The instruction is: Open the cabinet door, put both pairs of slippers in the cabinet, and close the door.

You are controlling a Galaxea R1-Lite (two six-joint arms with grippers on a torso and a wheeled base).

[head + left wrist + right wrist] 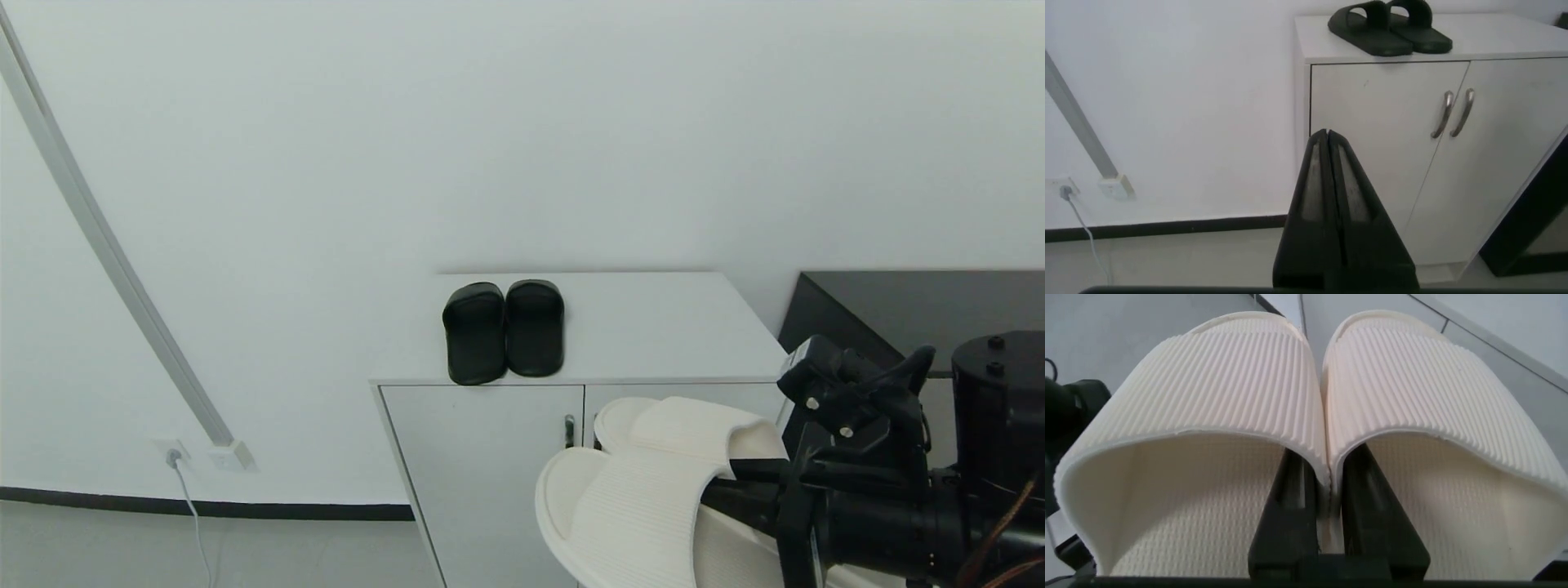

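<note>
On top of the cabinet (482,474), near its front edge: black slippers (504,330), side by side and touching. Both doors shut, handles (1454,113) close together at the middle. In front of the right door: white slippers (653,482) held in the air, the right tool (1324,482) pinching their adjoining strap edges, one finger inside each slipper. Left tool (1328,135) faces the cabinet front, apart from it, fingers pressed together, holding nothing.

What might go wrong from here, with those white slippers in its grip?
The doors are shut, so the left gripper must open one alone. The white slippers are pinched only by their inner edges between the right fingers; one may slip. The black slippers sit at the cabinet's front edge, easily knocked.
</note>
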